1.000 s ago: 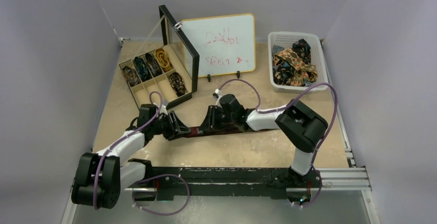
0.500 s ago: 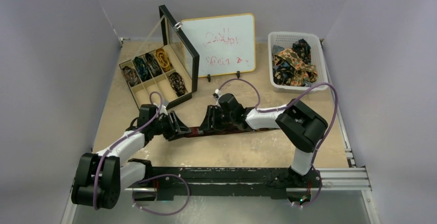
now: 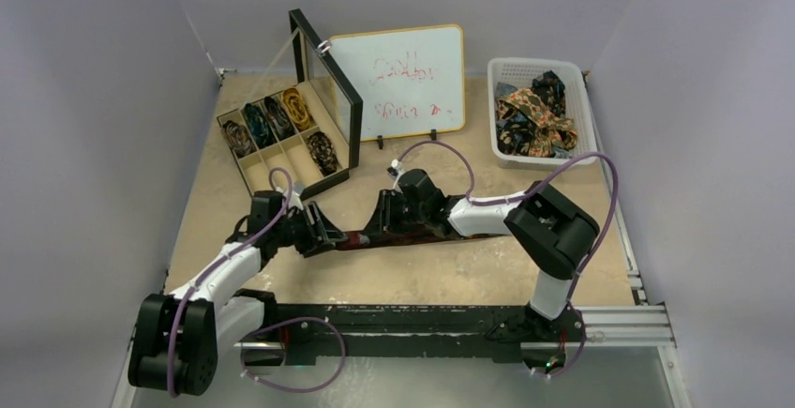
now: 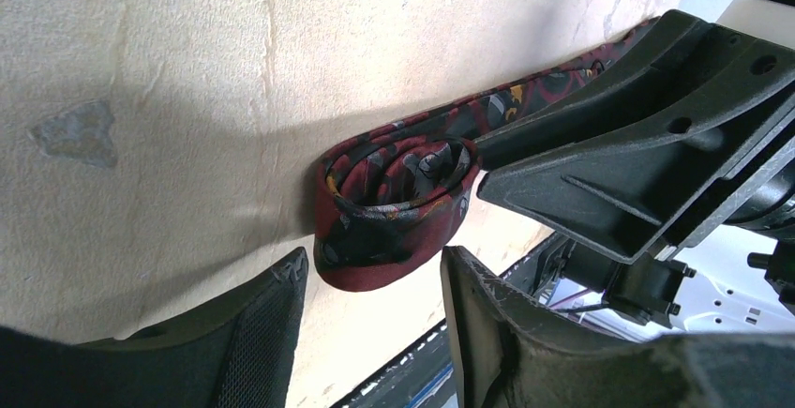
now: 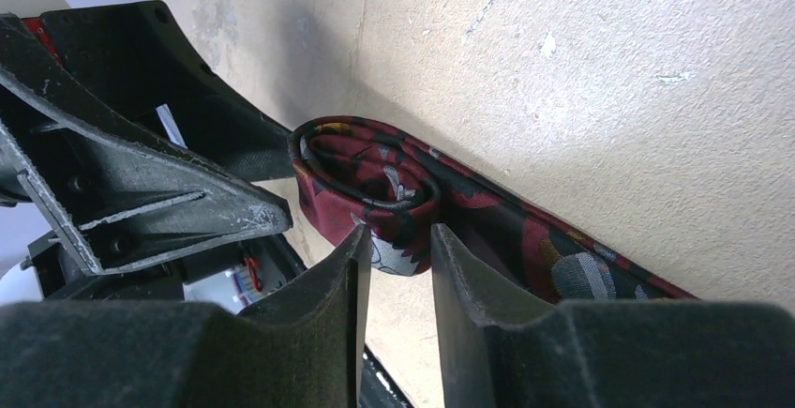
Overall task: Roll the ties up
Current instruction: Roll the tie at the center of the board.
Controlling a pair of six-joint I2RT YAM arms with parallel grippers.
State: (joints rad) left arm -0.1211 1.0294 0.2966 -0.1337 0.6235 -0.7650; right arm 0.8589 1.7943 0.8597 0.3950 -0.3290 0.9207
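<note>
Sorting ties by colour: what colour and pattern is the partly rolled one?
Dark maroon tie with grey and gold motifs; clearest in left wrist view.

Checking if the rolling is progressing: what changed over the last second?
The left arm has its big near joint sunk toward the near edge, stretching that arm; the right arm has its elbow edged right. The left gripper and right gripper stayed at the maroon tie coil; nothing visibly grabbed or released. Tie box, whiteboard and basket unchanged.
</note>
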